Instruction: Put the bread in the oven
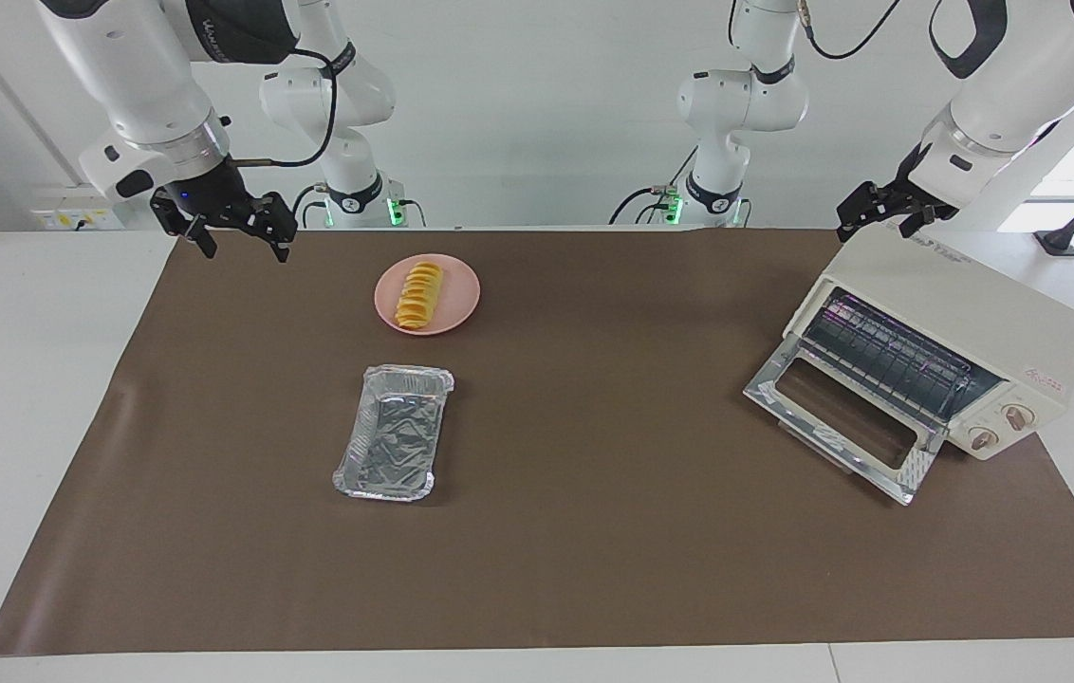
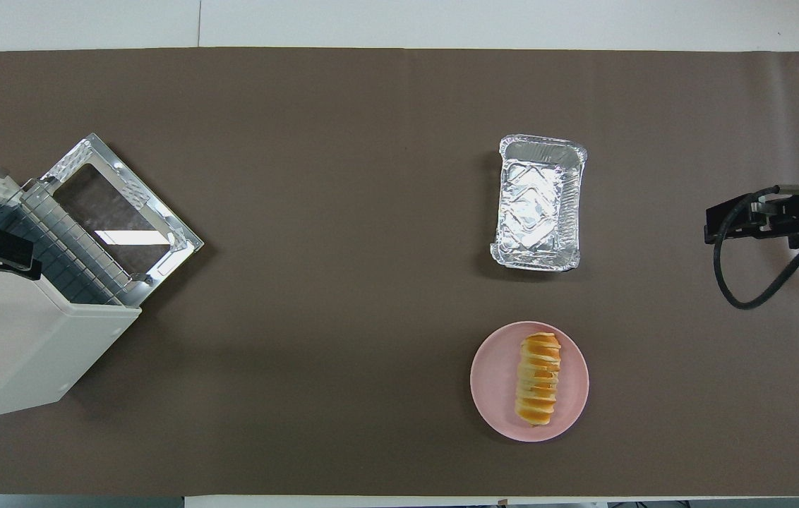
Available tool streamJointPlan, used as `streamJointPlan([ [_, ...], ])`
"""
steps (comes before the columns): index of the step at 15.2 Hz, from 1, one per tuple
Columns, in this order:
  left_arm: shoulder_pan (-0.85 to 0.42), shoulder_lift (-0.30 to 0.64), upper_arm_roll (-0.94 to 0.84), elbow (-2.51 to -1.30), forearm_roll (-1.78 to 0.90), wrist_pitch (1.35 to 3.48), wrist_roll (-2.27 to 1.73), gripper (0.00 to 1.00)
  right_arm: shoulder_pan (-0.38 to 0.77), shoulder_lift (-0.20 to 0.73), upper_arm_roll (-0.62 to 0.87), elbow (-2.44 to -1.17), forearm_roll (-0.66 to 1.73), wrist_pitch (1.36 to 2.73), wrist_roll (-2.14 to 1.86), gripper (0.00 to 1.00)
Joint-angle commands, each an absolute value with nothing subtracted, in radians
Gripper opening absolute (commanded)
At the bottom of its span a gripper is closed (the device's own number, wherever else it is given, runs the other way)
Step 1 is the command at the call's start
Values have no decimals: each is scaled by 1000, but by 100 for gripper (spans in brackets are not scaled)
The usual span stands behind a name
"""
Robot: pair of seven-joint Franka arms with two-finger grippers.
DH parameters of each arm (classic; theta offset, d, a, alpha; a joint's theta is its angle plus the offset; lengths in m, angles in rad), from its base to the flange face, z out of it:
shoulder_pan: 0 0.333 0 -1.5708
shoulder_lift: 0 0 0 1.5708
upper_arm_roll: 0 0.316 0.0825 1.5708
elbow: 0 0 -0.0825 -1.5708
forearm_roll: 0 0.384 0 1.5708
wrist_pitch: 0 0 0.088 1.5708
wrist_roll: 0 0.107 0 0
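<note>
Two grippers are in view, both raised and neither holding anything. The right gripper [image 1: 235, 232] hangs above the mat at the right arm's end of the table, fingers spread apart with nothing between them. The left gripper [image 1: 888, 213] hangs over the top of the oven [image 1: 964, 313]; its fingers are parted. The bread [image 1: 417, 295] lies on the pink plate [image 1: 456, 313], toward the right arm's end of the table and on the robots' half of the mat, well apart from the oven at the left arm's end. A foil tray [image 1: 395, 433] sits farther from the robots than the plate, untouched. The oven door [image 1: 841, 422] is already dropped open, its rack exposed, its mouth turned at an angle toward the table's middle. The governing relation: the bread lies inward from the right gripper, toward the table's middle, and that arm is plainly the nearer of the two. The loaf's long axis runs roughly away from the robots, slightly skewed, so a grasp across its short width would, in my judgement, need the fingers set crosswise to that line. The task appears unstarted: the loaf rests on its plate and the rack is bare. The carry to the oven would span most of the table's length.
</note>
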State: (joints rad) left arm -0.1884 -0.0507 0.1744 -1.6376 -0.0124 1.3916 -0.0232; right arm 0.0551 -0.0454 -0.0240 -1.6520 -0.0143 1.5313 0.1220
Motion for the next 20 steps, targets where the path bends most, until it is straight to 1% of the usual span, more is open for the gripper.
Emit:
streamJointPlan([
  [1, -178, -67, 167, -1651, 5, 1404, -21, 100, 46, -43, -15, -1643, -31, 1513, 132, 100],
  [4, -178, -67, 167, -1651, 5, 1404, -21, 100, 48, -49, -15, -1655, -31, 1506, 94, 100],
  [6, -178, -67, 167, -1651, 5, 1404, -21, 100, 52, -66, -14, -1701, -18, 1541, 106, 100],
  [8, -179, -67, 166, -1651, 5, 1404, -21, 100, 70, -115, -3, -1811, -15, 1601, 158, 100],
  [10, -179, -67, 167, -1651, 5, 1405, -21, 100, 133, -159, -3, -1964, 30, 1708, 282, 100],
  [11, -178, -67, 167, -1651, 5, 1404, -21, 100, 150, -164, -3, -2018, 55, 1750, 323, 100],
  [13, -178, -67, 167, -1651, 5, 1404, -21, 100, 204, -147, -3, -2112, 118, 1839, 397, 100],
  [16, -178, -67, 167, -1651, 5, 1404, -21, 100, 271, -134, -3, -2293, 169, 2067, 480, 100],
  [20, -178, -67, 167, -1651, 5, 1404, -21, 100, 325, -101, -2, -2413, 210, 2158, 489, 100],
])
